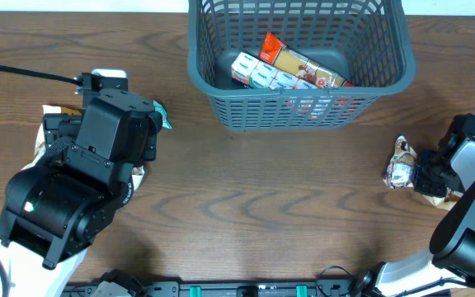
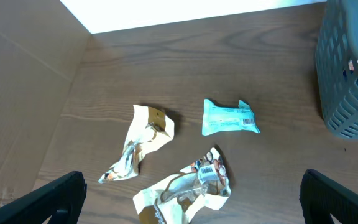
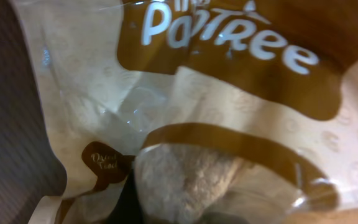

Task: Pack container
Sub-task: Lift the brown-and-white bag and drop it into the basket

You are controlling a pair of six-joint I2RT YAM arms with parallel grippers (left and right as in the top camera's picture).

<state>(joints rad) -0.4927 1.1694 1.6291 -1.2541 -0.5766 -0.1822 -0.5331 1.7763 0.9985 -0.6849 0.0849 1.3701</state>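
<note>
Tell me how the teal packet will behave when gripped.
The teal packet looks flat and thin, so probably light. Its crimped, flared ends suggest soft film that likely flexes. Lying flat on the table, it shouldn't roll.

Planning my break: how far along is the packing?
Done: a white-blue pack and an orange pack lie in the container. In hand: right gripper shut on a brown-cream packet. Remaining: a teal packet, a cream wrapper and a barcoded wrapper beneath the open left gripper.
</note>
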